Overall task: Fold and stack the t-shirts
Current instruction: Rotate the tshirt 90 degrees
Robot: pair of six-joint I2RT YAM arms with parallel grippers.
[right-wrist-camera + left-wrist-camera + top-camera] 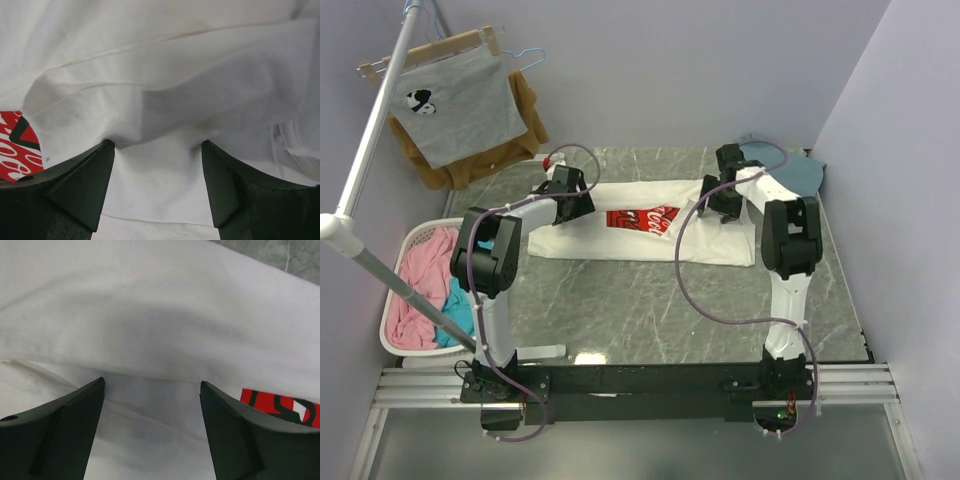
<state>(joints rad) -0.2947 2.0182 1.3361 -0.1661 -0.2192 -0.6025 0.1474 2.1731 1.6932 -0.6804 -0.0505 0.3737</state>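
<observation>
The white t-shirt [620,238] with the red white-lettered logo [642,218] lies spread across the far middle of the table. My left gripper [578,203] is open over its left part; the left wrist view shows white cloth [150,330] between the spread fingers [65,430] and a bit of the logo [280,405] at the right. My right gripper [712,205] is open over its right part, its fingertips [95,175] pressing into a raised fold of white cloth [160,115]. The teal-blue t-shirt [798,170] lies folded at the far right corner.
A white laundry basket [405,255] with pink and teal clothes stands at the left table edge. A clothes rail [370,150] runs above it. A grey shirt [455,100] and a brown garment [525,110] hang at the back left.
</observation>
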